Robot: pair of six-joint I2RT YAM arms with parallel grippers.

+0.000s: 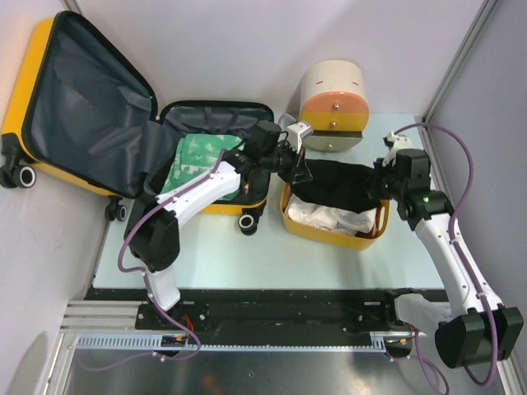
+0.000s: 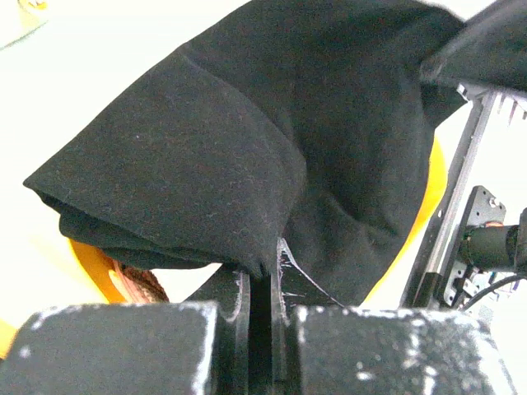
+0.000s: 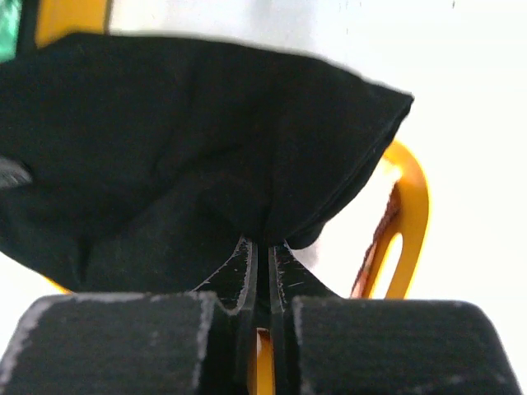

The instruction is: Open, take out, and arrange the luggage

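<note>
Status: luggage (image 1: 82, 99) lies open at the far-left of the surface (image 1: 247, 263). Left gripper (image 1: 298, 171) and right gripper (image 1: 380, 177) each pinch one end of a black garment (image 1: 338, 185), held over the yellow bin (image 1: 325, 233). White cloth (image 1: 333, 218) already in the bin. Green packet (image 1: 198, 156) not yet out of the luggage. Roughly midway.

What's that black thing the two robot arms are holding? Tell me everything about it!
It is a black cloth, soft and a bit fuzzy-looking, folded in layers, maybe clothing. The left gripper and the right gripper are each shut on one end, so it hangs stretched between them and sags in the middle. It is over the yellow bin, above something white inside.
</note>
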